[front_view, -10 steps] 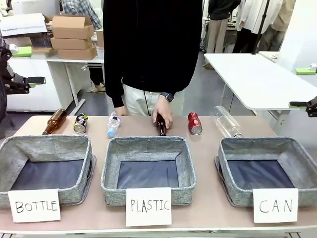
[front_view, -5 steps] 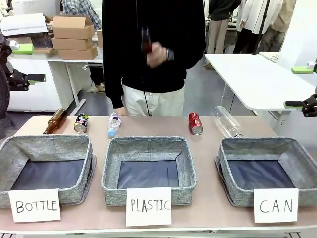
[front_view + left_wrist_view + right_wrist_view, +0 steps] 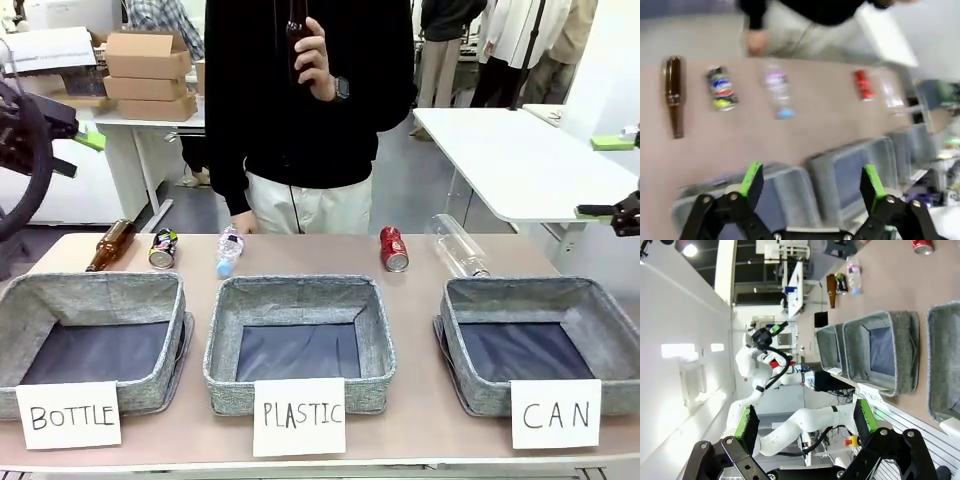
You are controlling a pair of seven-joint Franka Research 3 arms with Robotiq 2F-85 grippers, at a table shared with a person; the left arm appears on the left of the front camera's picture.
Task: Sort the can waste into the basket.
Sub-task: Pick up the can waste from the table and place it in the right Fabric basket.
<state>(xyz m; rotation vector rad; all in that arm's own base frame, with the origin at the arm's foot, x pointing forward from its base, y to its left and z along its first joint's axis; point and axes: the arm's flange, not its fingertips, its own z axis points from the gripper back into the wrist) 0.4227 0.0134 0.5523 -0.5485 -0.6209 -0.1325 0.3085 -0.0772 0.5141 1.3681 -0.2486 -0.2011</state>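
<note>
Red can point(image 3: 393, 248) lies on its side at table's far edge, dark can point(image 3: 163, 248) far left nr a brown bottle point(image 3: 110, 244) — both outside the CAN basket point(image 3: 455, 340), front right. Left gripper point(image 3: 811, 175) & right gripper point(image 3: 806, 412): fingers spread wide, nothing held — both up off the table.

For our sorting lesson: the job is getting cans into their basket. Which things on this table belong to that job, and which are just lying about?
Job: red can; dark can; CAN basket.
Lying about: brown bottle; small plastic bottle; clear bottle; PLASTIC basket; BOTTLE basket.
</note>
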